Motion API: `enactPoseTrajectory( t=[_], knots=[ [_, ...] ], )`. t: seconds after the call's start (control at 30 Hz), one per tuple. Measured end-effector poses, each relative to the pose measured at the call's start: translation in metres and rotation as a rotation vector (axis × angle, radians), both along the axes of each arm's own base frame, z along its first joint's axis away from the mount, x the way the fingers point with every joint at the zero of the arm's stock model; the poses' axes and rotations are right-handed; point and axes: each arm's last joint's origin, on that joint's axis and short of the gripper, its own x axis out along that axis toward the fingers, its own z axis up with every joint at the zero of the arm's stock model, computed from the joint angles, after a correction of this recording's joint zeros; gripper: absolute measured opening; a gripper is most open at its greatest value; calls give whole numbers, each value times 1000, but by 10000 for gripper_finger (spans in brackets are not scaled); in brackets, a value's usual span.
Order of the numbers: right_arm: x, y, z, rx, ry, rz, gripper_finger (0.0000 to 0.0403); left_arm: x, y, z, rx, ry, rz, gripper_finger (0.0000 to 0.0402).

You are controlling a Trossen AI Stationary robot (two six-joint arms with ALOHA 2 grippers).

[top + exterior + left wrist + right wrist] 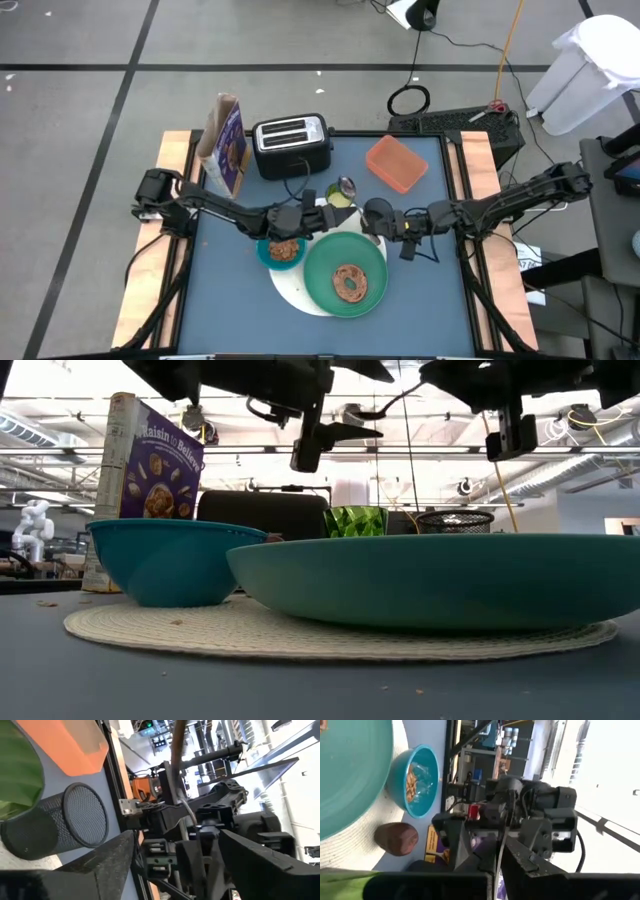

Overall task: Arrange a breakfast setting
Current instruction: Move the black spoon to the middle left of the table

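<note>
The large green plate [346,276], smooth and shallow-rimmed, holds a brown bagel [349,281] and rests on a white round woven disc [292,287] at the table's front centre. Touching it, a glossy blue bowl [284,251]. Behind stands a purple cereal box [140,470] reading "Raisin". The left gripper [318,216] is parted and the right gripper [392,226] is shut.

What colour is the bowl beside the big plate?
Blue-teal: the bowl shows best in the low view, left of the plate.
</note>
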Motion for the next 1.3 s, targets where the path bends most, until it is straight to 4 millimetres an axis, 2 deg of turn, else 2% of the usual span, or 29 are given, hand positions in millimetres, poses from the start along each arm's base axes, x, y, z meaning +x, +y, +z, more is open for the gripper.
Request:
enactPoseTrajectory(
  t=[0.27,0.63,1.3],
  knots=[
    [0,1,3,9,-27,24,10,1,4,1,6,-9,11,253],
    [3,4,-3,37,12,92,10,1,9,4,26,-30,24,202],
    [7,4,-4,40,-13,92,10,1,9,4,29,-29,25,45]
  ],
)
